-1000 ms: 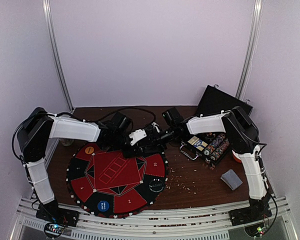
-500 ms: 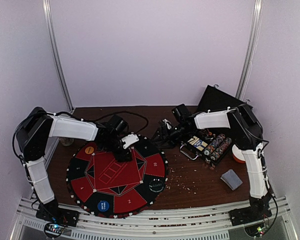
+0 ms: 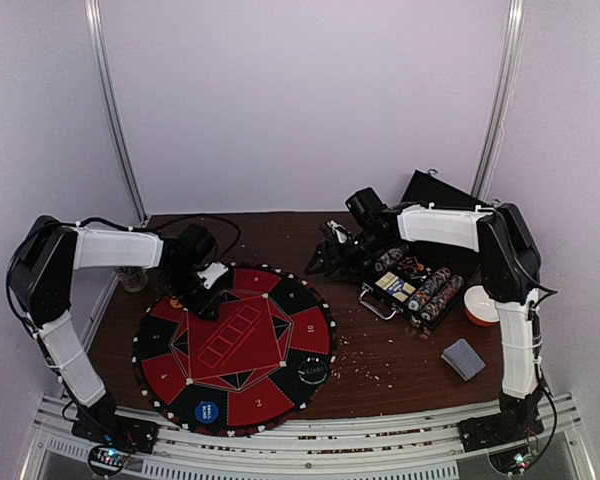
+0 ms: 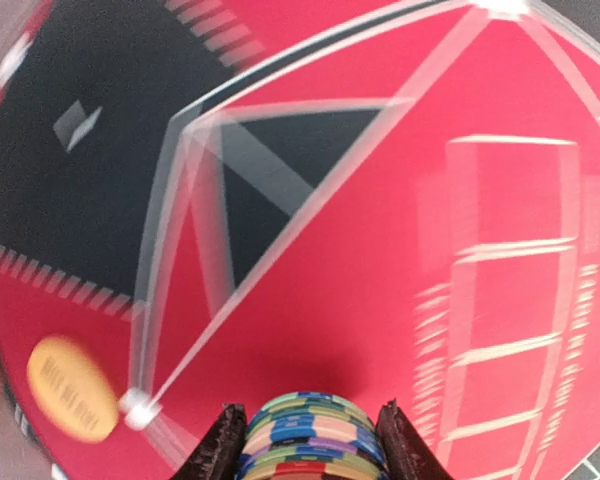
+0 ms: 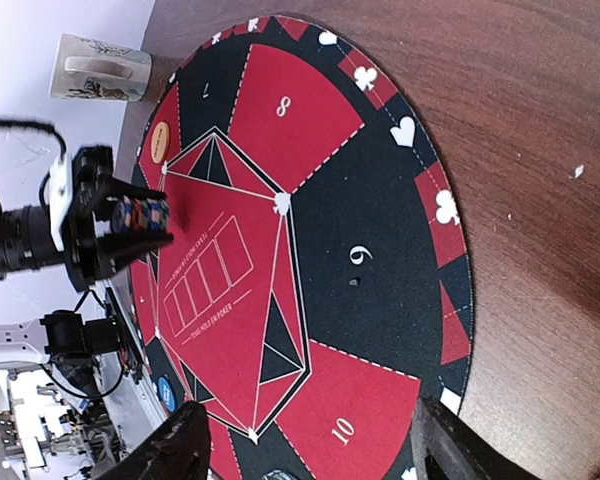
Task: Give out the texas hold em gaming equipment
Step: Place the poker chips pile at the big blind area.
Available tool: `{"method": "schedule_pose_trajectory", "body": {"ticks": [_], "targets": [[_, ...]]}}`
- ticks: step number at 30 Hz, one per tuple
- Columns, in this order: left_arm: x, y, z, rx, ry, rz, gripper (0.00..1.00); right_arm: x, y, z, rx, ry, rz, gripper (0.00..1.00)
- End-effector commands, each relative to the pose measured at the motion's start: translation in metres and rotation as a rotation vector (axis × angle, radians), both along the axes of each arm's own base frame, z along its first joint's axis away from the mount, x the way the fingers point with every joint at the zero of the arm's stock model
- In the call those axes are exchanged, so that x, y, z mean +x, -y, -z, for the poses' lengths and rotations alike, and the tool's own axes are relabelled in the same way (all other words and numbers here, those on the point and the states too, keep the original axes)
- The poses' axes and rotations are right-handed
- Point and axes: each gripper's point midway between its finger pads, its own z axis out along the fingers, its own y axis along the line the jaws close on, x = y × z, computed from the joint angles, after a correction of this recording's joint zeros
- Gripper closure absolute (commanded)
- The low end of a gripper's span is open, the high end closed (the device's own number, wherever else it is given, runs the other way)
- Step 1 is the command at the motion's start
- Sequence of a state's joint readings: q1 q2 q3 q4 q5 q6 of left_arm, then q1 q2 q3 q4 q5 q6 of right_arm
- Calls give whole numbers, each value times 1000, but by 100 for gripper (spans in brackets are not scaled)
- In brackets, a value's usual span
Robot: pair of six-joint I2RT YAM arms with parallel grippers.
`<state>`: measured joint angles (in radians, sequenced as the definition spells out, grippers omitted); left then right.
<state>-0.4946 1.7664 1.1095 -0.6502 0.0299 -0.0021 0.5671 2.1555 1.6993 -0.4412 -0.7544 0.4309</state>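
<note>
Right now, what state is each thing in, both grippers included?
Left gripper: shut on chips, over the mat.
Chips: stacked, clamped between the gripper's fingers.
Right gripper: open, empty.
Case: open, lid raised.
Cards: in the open case.
Mat: lying flat.

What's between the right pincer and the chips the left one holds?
Right wrist view: only bare mat lies between the right pincer and the chip stack.
</note>
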Motion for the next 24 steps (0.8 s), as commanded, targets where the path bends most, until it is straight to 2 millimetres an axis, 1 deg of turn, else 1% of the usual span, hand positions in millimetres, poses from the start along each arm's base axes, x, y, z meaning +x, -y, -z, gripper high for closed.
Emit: {"method": "schedule_pose_trajectory", "body": {"ticks": [1, 4, 8, 14, 20, 24], "targets": [[-4, -45, -7, 35, -22, -194, 100, -1, 6, -18, -28, 62, -30, 29], [0, -74, -1, 50, -27, -293, 100, -1, 8, -20, -33, 71, -49, 29], [12, -102, -1, 85, 5, -374, 100, -1, 12, -19, -42, 75, -66, 29], [24, -131, 1, 110, 30, -454, 100, -3, 19, -18, -56, 80, -74, 29], [23, -149, 9, 134, 18, -486, 100, -3, 23, -19, -62, 82, -69, 29], [31, -152, 9, 111, 61, -509, 100, -2, 23, -19, -63, 82, -70, 29]]}}
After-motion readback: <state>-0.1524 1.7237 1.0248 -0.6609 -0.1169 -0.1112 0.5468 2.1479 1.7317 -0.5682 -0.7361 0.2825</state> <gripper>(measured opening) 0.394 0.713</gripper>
